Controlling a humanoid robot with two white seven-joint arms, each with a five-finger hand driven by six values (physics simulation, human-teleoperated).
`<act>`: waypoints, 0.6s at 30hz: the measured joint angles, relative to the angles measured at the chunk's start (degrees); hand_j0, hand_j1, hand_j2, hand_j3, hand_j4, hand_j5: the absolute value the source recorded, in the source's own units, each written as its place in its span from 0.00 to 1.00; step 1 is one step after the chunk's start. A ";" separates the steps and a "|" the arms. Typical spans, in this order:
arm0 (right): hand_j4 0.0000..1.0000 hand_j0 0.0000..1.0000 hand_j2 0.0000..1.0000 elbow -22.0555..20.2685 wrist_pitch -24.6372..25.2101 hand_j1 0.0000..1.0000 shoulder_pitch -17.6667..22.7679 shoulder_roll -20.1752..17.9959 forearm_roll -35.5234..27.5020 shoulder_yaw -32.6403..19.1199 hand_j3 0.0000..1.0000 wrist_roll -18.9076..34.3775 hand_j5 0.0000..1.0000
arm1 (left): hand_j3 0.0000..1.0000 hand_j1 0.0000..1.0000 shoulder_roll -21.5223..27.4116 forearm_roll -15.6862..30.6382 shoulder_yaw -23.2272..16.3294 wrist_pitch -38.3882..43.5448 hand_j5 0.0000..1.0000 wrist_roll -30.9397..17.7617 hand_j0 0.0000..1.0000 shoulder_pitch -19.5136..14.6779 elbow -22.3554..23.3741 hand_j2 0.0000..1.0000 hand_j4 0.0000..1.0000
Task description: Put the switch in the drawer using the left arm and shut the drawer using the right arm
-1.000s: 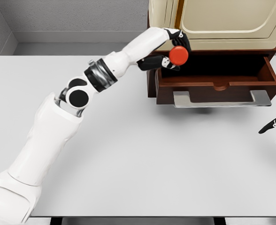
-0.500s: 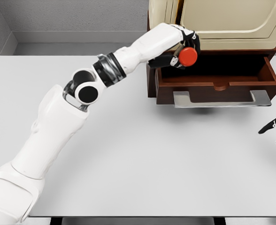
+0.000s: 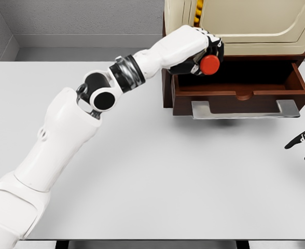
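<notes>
The switch (image 3: 210,64) shows as a round red button, held in my left hand (image 3: 203,56), whose black fingers are shut on it. Hand and switch hang over the left end of the open brown drawer (image 3: 235,97), above its dark inside. The drawer juts out from a brown cabinet and carries a flat metal handle (image 3: 245,109) on its front. My right hand (image 3: 304,142) shows only as black fingers, spread, at the right edge of the table, below and right of the drawer.
A cream-coloured box (image 3: 246,26) sits on top of the cabinet, right above the drawer opening. The white table (image 3: 157,176) stretches out in front. My left arm reaches across the table's left half.
My left hand has carried the switch a little rightwards and further over the drawer opening; the arm has stretched out more. The right hand has stayed still.
</notes>
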 measured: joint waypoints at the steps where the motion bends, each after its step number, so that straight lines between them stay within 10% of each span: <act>1: 0.65 0.65 0.65 0.00 0.00 0.65 0.00 0.00 0.00 0.02 0.65 0.00 0.65 | 0.35 0.35 -0.07 -0.14 -0.02 0.01 0.35 0.00 0.35 0.00 0.04 0.35 0.35; 5: 0.65 0.65 0.65 0.00 0.00 0.65 0.00 0.00 0.00 0.08 0.65 0.00 0.65 | 0.68 0.68 -0.26 -1.68 -0.05 0.02 0.68 -0.04 0.68 0.00 0.13 0.68 0.68; 18: 0.65 0.65 0.65 0.00 0.00 0.65 0.00 0.00 0.00 0.20 0.65 0.00 0.65 | 0.72 0.72 -0.84 -3.25 -0.12 -0.06 0.72 -0.13 0.72 0.09 0.09 0.72 0.72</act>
